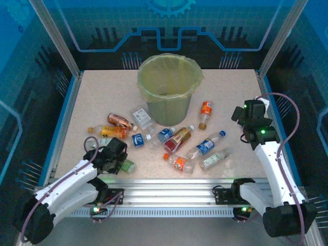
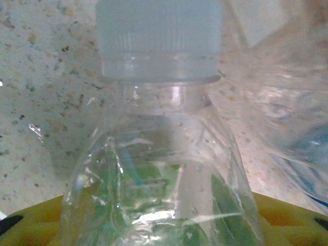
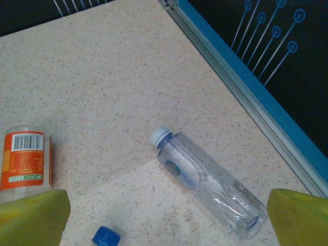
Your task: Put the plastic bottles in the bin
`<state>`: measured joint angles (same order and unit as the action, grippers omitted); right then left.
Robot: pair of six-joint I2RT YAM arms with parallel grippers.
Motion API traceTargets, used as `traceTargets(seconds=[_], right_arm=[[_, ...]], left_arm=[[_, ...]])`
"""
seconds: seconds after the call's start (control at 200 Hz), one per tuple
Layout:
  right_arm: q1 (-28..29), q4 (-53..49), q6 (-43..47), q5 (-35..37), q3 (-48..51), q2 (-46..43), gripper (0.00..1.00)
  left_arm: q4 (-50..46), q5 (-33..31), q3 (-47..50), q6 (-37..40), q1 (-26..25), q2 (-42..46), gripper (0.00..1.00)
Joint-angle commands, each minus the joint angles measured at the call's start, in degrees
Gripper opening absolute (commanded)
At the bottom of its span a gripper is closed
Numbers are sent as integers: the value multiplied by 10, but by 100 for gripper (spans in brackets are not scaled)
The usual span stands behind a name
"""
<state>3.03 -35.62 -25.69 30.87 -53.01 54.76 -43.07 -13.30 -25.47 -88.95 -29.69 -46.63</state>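
While roughly a dozen bottles [image 1: 178, 139] are lying scattered on the table [image 1: 102, 92] in front of the bin [image 1: 169, 110], the task is sitting close to its start. As far as the overhead camera is seeing into the bin, its bag is looking bare, so I am judging nearly everything as left to do. The left gripper [image 1: 115, 158] is sitting low at the near-left edge of the scatter. Its wrist camera is showing a green-labelled bottle [image 2: 164, 169], clear and white-capped, filling the gap between the yellow fingers [image 2: 31, 225]. They are pressing on both its sides, so the gripper is clamping it, seemingly not yet lifted off the table. The right gripper [image 3: 164, 215] is hovering with its fingers spread wide, holding nothing. It is hanging above a clear bottle [image 3: 207, 179] that is lying near an orange-labelled bottle [image 3: 23, 159].
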Motion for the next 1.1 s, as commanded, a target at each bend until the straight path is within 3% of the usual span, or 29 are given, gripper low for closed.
traceTargets(seconds=[0.0, 0.2, 0.495, 0.79, 1.096], right_arm=[[-1, -11, -3, 2, -26, 3, 100], [-1, -19, -4, -1, -36, 3, 100], [-1, -21, -10, -3, -43, 14, 100], [-1, -39, 8, -13, -58, 39, 100], [-4, -83, 28, -16, -93, 88, 100]], left_arm=[[-41, -7, -39, 23, -4, 24, 43], [-43, -10, -100, 54, -4, 58, 41], [26, -47, -237, 203, -4, 27, 37], [124, -46, -428, 436, 26, -85, 33], [215, 64, -623, 605, 63, -260, 33]])
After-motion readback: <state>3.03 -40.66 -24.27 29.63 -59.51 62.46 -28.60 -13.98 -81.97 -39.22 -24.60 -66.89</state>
